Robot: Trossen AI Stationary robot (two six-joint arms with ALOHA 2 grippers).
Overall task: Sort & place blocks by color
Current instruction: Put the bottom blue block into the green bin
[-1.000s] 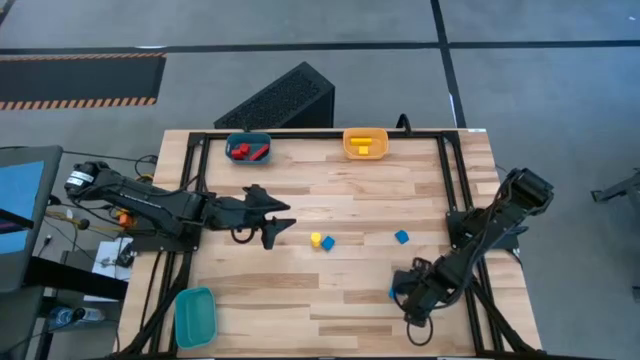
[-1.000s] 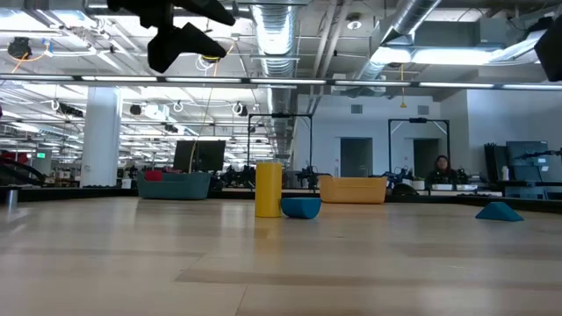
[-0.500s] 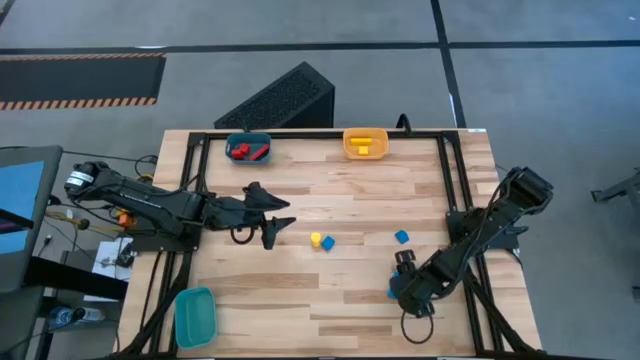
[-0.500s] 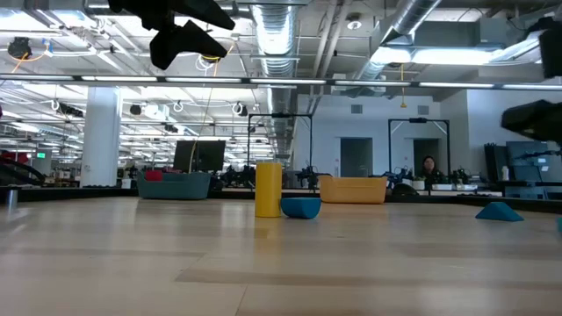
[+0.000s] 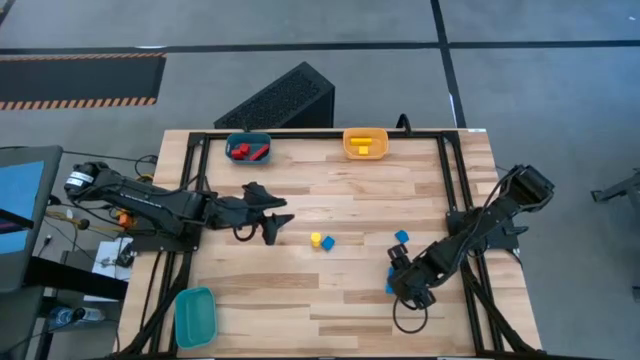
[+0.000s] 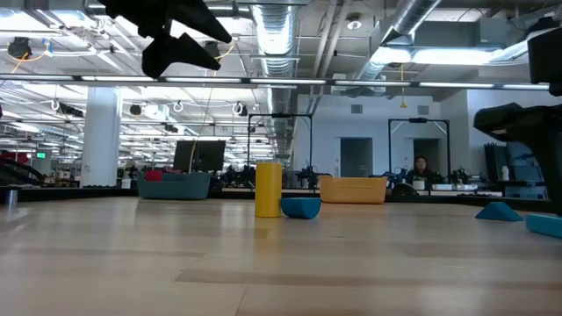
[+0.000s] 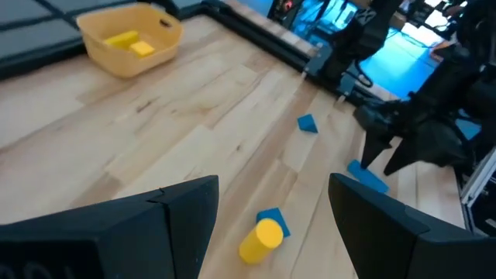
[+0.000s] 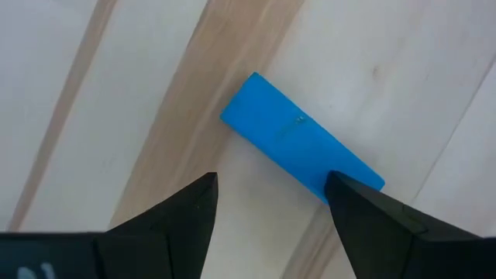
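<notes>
My right gripper (image 5: 396,272) hangs open above a blue bar (image 8: 302,147) that lies flat on the table near the right front. Its right finger is over the bar's near end without touching it. My left gripper (image 5: 268,226) is open and empty, above the table left of centre. A yellow cylinder (image 7: 260,239) stands on end, and a blue block (image 7: 273,219) rests beside it, at mid-table. A blue wedge (image 5: 401,238) lies farther right. Red blocks lie in the dark-blue bin (image 5: 248,148), and yellow blocks lie in the orange-yellow bin (image 5: 365,143).
A teal bin (image 5: 194,315) sits at the table's near left corner. The dark-blue and orange-yellow bins stand along the far edge. A black frame rail (image 5: 320,133) runs round the table. Bare wood lies between the mid-table blocks and the far bins.
My right gripper has moved toward the table's far edge, coming over the blue bar. In the low view it has come in from the right. The blue bar has shifted; the other blocks have stayed where they were.
</notes>
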